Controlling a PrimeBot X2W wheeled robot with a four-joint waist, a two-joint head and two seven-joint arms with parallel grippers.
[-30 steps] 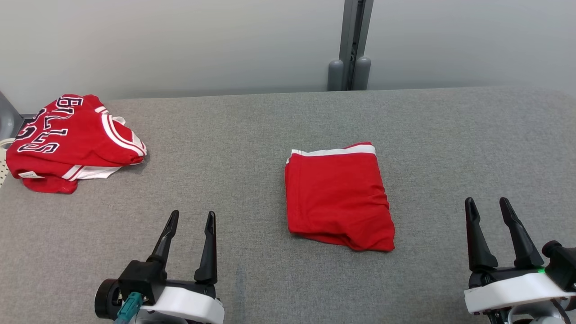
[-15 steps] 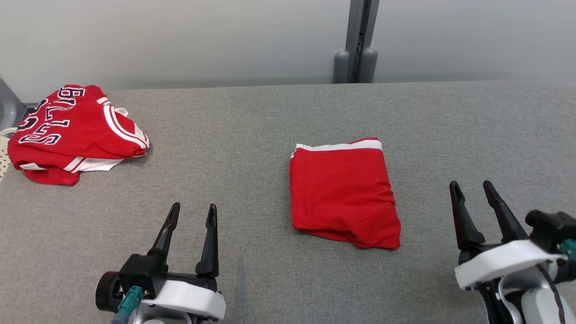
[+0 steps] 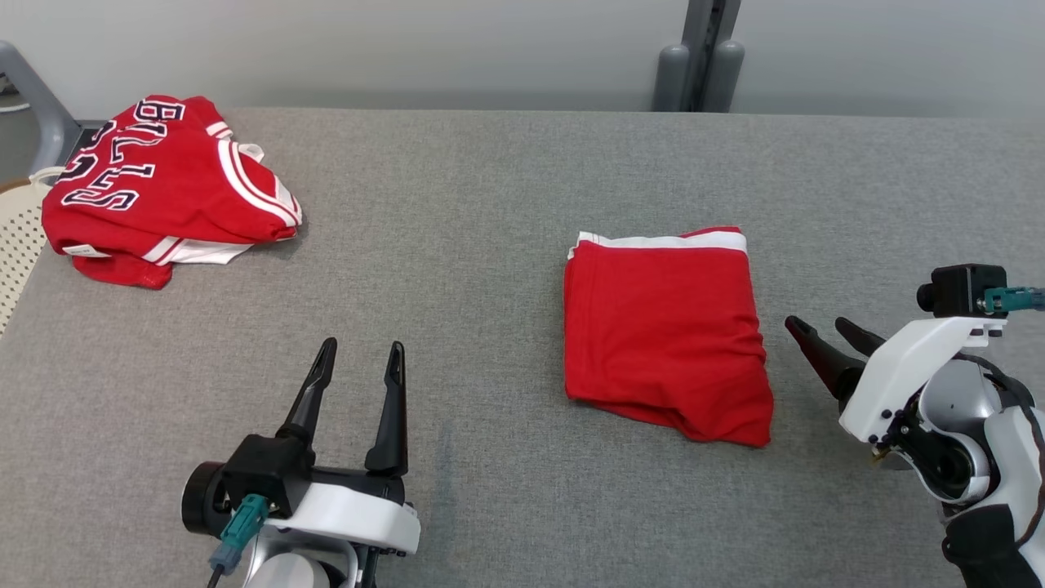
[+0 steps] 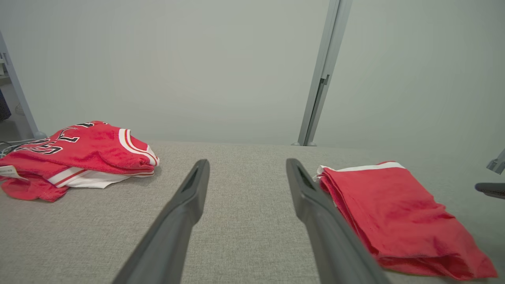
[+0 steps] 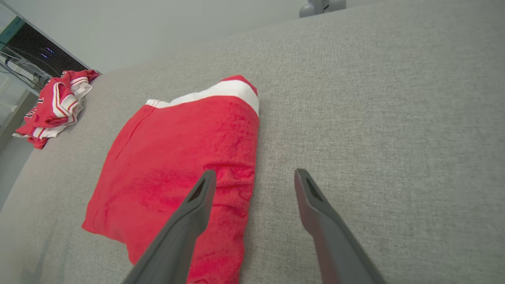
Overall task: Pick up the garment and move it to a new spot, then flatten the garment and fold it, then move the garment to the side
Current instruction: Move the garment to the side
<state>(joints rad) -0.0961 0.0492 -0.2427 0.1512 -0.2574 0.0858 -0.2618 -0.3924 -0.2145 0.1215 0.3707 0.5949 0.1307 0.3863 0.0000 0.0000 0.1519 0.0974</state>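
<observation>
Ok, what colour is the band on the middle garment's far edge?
The band is white; clearest in the right wrist view.

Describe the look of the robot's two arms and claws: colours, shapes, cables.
The left claw and right claw each have two long, tapering black fingers on a white housing. A black camera block with a teal connector sits at each wrist. The right arm's joint is silver-grey.

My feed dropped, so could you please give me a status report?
Left gripper open, empty. Right gripper open near right edge of folded red cloth garment with white band. Red lettered jersey heaped far left, not obstructing.
</observation>
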